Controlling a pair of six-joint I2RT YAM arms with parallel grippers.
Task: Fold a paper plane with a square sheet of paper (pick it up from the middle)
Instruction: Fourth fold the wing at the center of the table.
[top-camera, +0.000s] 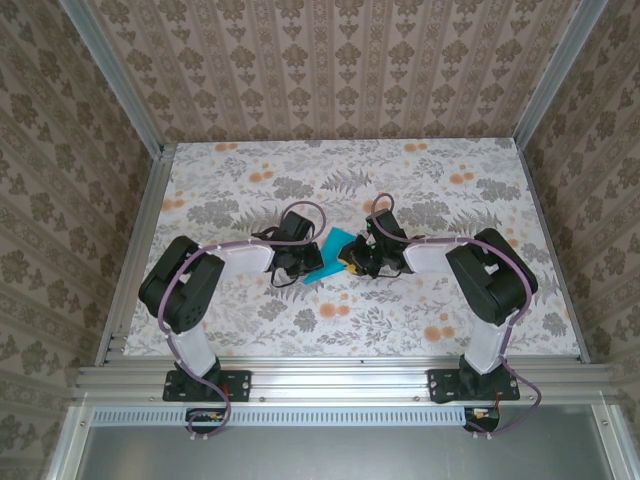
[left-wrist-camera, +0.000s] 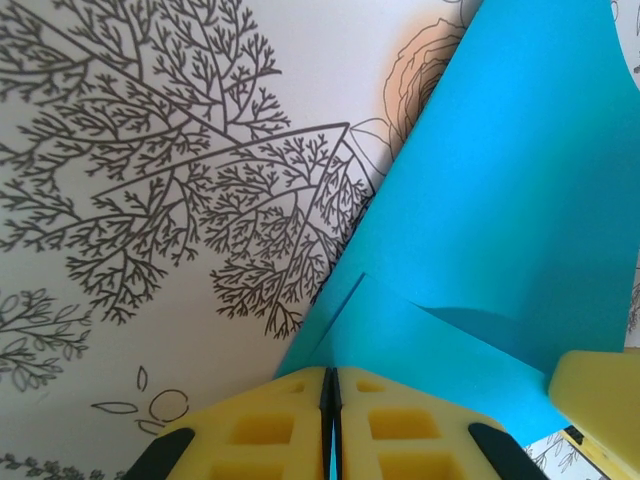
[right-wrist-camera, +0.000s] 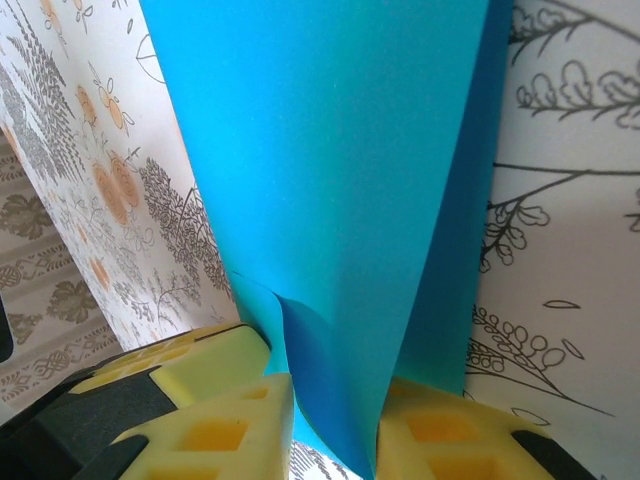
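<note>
From above, I see the blue paper (top-camera: 331, 255) over the middle of the counter (top-camera: 450, 310), between my left hand (top-camera: 298, 262) and right hand (top-camera: 357, 262). My left wrist camera shows that hand pressed tight on a paper edge. My right wrist camera shows that hand partly open around a curled bit. The paper looks light and floppy, so I'd hold it gently near the folds.
</note>
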